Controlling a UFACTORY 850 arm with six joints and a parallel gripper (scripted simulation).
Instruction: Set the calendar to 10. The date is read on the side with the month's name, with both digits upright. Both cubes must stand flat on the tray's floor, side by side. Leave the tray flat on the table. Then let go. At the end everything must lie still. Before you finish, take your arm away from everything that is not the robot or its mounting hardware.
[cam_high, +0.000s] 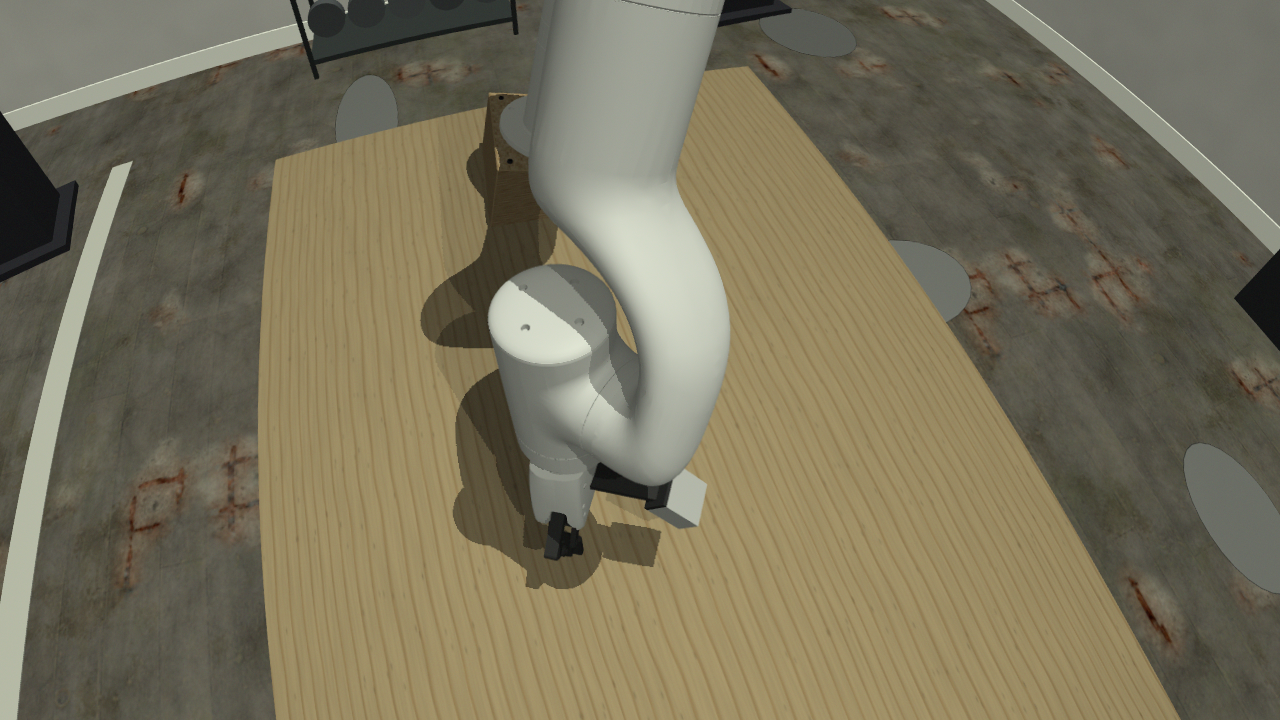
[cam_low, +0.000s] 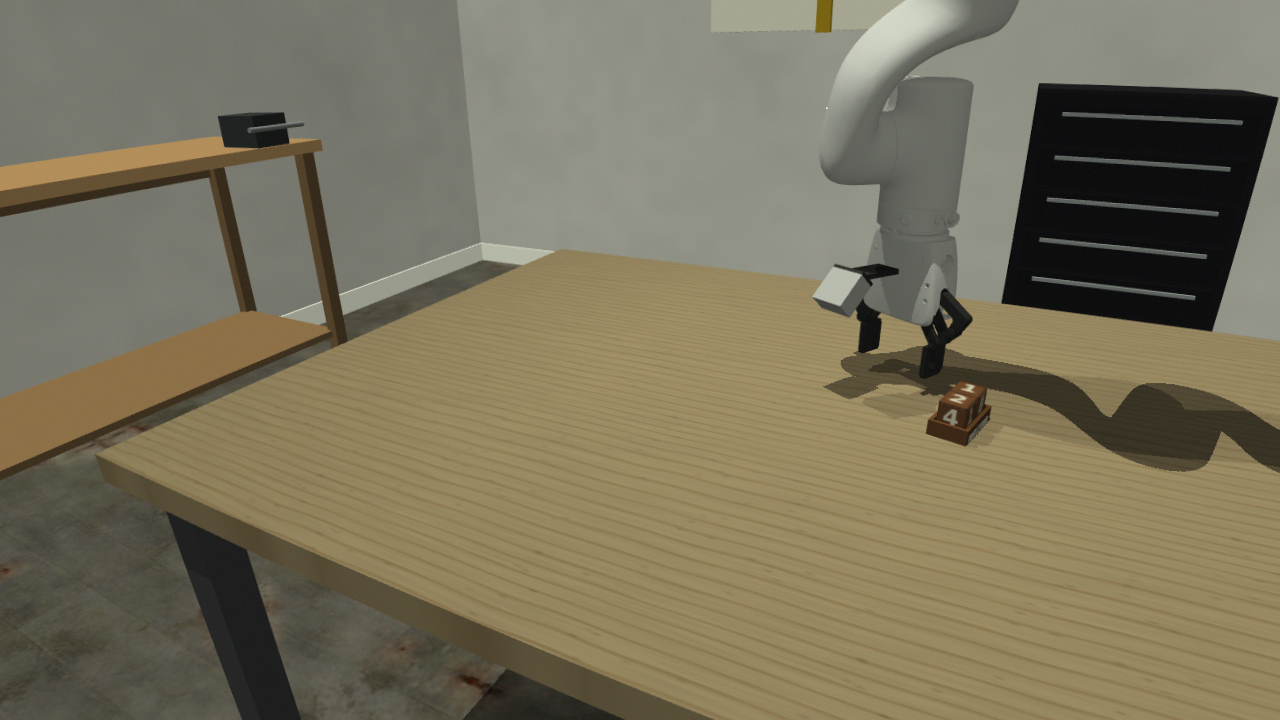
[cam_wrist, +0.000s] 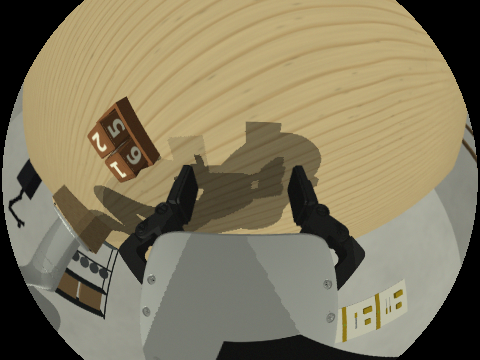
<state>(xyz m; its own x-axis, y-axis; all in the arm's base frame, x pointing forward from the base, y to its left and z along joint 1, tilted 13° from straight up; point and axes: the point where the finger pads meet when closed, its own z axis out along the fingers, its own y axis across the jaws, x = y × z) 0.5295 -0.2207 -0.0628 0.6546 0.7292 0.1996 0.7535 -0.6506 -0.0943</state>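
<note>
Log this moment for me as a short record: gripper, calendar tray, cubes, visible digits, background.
gripper: open, nothing between the fingers
calendar tray: on the table, beside the gripper's shadow
cubes: two, side by side in the tray
visible digits: tops 2 and 1 (exterior view); an end face 4
month side: too small to read
background: black drawer cabinet

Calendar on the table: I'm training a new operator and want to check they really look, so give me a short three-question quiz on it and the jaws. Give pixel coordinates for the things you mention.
1. Multiple choice: in the exterior view, which digit is on the near cube's (cam_low: 950, 417) (cam_wrist: 100, 142) end face, below its top 2?
a) 7
b) 4
c) 8

2. True or false: the jaws are shut on the tray (cam_low: 948, 433) (cam_wrist: 141, 130).

3. Fill in: the far cube (cam_low: 969, 389) (cam_wrist: 120, 169) has ___ on top.

Key: 1 b; 2 false; 3 1
</note>
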